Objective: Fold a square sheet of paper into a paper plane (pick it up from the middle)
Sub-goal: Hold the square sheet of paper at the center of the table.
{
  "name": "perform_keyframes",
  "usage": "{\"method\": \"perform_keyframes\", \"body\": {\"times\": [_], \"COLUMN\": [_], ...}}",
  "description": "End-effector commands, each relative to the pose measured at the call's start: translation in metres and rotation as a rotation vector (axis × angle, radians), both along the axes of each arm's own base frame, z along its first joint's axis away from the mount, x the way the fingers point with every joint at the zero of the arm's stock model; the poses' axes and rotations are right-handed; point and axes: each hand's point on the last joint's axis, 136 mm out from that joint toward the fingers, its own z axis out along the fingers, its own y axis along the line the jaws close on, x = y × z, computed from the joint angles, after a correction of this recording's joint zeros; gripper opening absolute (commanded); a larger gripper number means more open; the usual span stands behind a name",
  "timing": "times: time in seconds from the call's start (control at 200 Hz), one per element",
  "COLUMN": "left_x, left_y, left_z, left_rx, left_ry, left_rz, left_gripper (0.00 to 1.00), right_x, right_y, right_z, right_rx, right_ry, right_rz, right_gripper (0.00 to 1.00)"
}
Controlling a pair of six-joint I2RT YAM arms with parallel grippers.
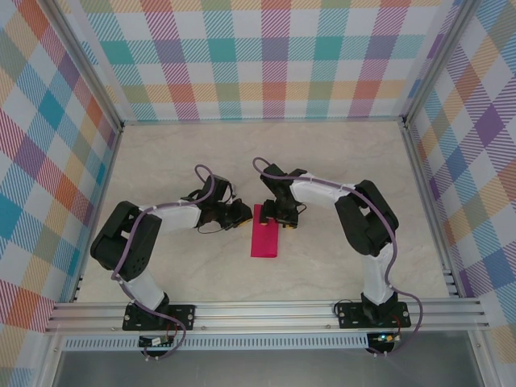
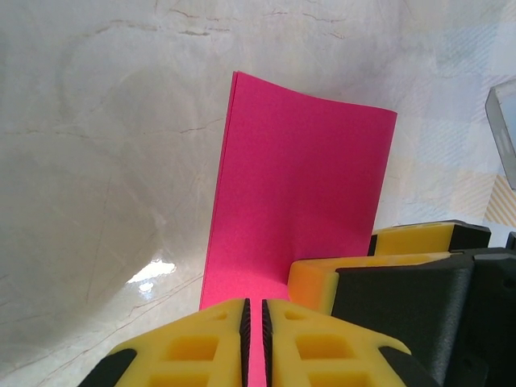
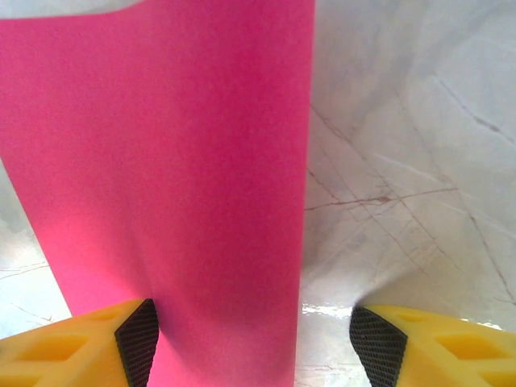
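Sheet of paper is lying folded mid-surface; I am seeing left gripper nearly shut above its edge, right gripper standing open astride it.

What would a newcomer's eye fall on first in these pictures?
The magenta-pink paper, folded to a narrow rectangle, sits at the centre of the table. The left gripper is nearly shut above one edge of it, while the right gripper stands open over it. Bright checked walls stand around.
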Motion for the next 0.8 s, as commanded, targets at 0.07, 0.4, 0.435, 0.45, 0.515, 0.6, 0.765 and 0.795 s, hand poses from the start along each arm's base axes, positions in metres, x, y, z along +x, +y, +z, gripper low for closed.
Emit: {"method": "perform_keyframes", "body": {"times": [0.07, 0.4, 0.435, 0.45, 0.515, 0.6, 0.765, 0.795], "left_x": [-0.001, 0.001, 0.001, 0.001, 0.000, -0.002, -0.007, -0.007], "left_y": [-0.012, -0.007, -0.007, -0.007, -0.011, -0.016, -0.025, -0.026], "left_z": [-0.001, -0.005, -0.006, -0.006, -0.005, -0.002, -0.005, -0.007], "left_rx": [-0.027, 0.003, 0.001, 0.000, -0.019, -0.045, -0.054, -0.052], "left_ry": [0.019, 0.016, 0.017, 0.020, 0.022, 0.022, 0.040, 0.045], "left_rz": [-0.028, -0.006, -0.008, -0.008, -0.020, -0.042, -0.079, -0.081], "left_gripper": [0.12, 0.09, 0.09, 0.09, 0.09, 0.08, 0.07, 0.06], "right_x": [-0.035, -0.036, -0.036, -0.036, -0.036, -0.036, -0.037, -0.037], "right_y": [-0.023, -0.023, -0.023, -0.024, -0.024, -0.023, -0.024, -0.024], "right_z": [-0.077, -0.081, -0.081, -0.081, -0.082, -0.082, -0.084, -0.084], "right_rx": [-0.135, -0.140, -0.141, -0.142, -0.143, -0.140, -0.144, -0.143], "right_ry": [0.140, 0.148, 0.147, 0.148, 0.150, 0.151, 0.156, 0.156], "right_rz": [0.023, 0.021, 0.022, 0.021, 0.020, 0.018, 0.017, 0.015], "right_gripper": [0.70, 0.71, 0.71, 0.71, 0.71, 0.71, 0.71, 0.71]}}
